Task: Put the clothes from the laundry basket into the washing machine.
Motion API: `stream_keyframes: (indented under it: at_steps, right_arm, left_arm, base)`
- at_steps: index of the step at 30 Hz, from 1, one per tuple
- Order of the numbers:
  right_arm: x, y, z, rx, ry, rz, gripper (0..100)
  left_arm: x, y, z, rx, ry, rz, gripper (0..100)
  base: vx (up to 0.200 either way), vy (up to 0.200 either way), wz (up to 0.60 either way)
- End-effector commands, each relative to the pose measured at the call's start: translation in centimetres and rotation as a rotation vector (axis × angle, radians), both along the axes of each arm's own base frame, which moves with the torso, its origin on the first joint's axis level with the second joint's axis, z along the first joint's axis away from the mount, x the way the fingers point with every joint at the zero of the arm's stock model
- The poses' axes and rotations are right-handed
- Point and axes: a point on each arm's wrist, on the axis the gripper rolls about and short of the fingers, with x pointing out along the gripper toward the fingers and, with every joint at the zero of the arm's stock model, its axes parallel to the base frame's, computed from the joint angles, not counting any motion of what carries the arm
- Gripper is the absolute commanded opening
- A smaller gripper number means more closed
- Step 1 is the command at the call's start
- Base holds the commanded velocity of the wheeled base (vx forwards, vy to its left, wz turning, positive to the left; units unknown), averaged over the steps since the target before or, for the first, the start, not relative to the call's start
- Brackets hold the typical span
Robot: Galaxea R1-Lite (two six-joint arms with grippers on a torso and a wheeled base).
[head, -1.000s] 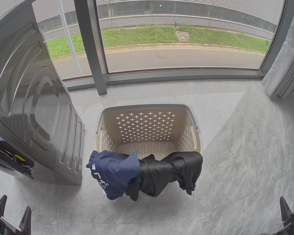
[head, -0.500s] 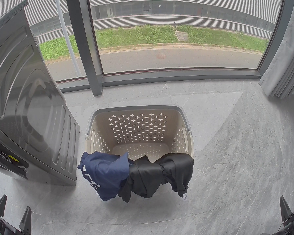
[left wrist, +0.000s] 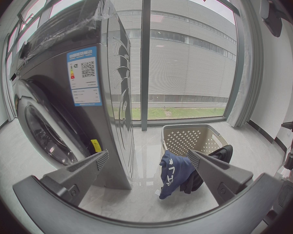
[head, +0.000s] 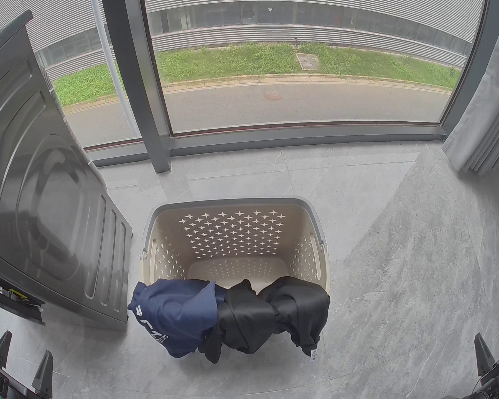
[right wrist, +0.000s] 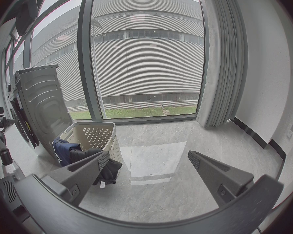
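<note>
A beige laundry basket (head: 233, 203) is sitting on the grey tiled floor (head: 405, 239) at lower centre of the head view. A navy garment (head: 174, 314) and a black garment (head: 274, 311) are hanging side by side over its near rim, touching each other and spilling outward. The grey washing machine (head: 50, 211) is standing just beside the basket at the frame's left. The left gripper (head: 26, 346) and right gripper (head: 494, 328) are hanging in the bottom corners, fingers spread, holding nothing.
</note>
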Motion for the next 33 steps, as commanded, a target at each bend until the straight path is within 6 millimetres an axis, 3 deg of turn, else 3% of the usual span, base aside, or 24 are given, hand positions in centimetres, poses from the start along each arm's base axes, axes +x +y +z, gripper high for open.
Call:
stream_keyframes:
  at_steps: [1, 33]
  right_arm:
    - [0.01, 0.00, -0.52, 0.000, 0.001, 0.000, 100]
    - [0.01, 0.00, -0.52, 0.000, 0.001, 0.000, 100]
  left_arm:
    - [0.02, 0.00, -0.46, 0.000, 0.001, 0.000, 100]
    - [0.02, 0.00, -0.48, 0.000, 0.003, 0.002, 100]
  base:
    - [0.000, 0.000, 0.00]
    - [0.081, 0.000, 0.00]
